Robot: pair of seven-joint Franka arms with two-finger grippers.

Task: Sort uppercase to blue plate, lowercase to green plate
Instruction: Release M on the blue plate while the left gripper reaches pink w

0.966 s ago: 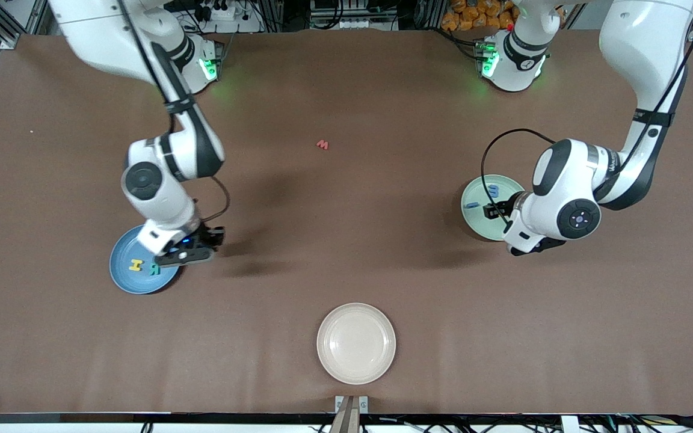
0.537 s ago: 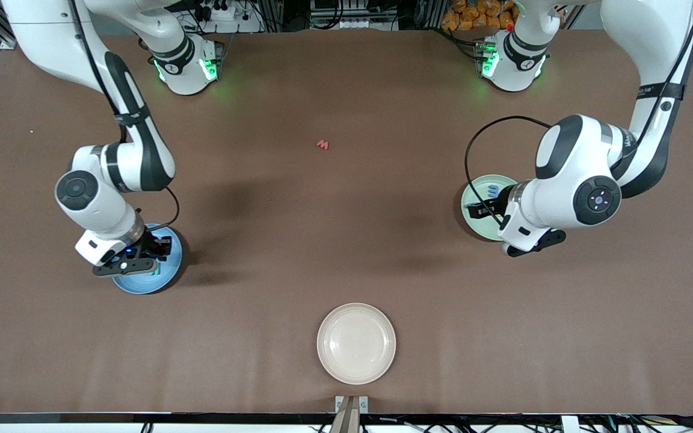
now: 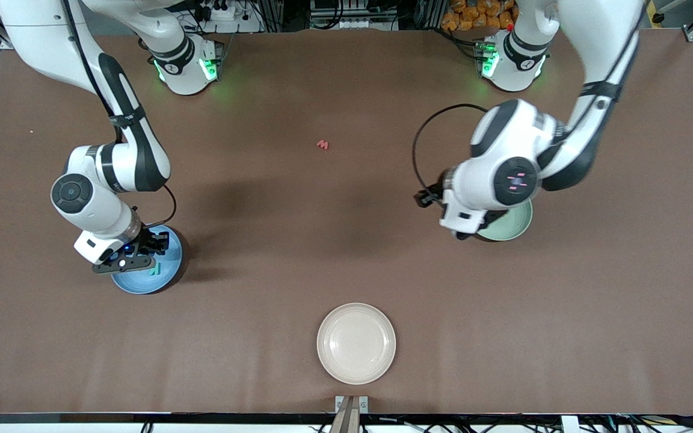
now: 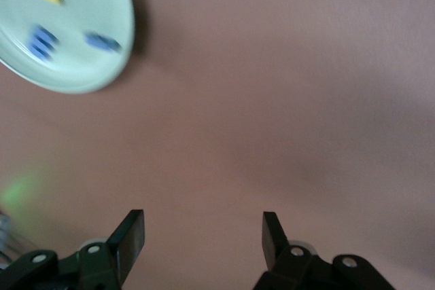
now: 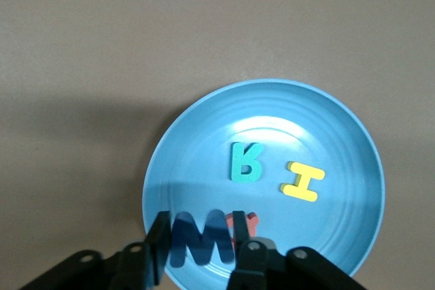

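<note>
- Blue plate (image 5: 326,120), mid-height in the front view, right arm's end: teal R (image 5: 245,162), yellow H (image 5: 301,181) inside; blue M (image 5: 204,244) at right gripper (image 5: 198,236) tip above it; held or loose, cannot tell
- green plate (image 4: 75,66), left arm's end, holds three small letters; small red letter (image 3: 322,144) alone, upper centre
- left gripper (image 4: 204,225) wide open, empty, over table (image 4: 285,100)

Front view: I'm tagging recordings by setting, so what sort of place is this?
Probably a robotics lab bench: two arms bolted along a brown-covered table, aluminium framing and power strips at its edge, and foam letters sorted onto a blue plate and a green plate.
</note>
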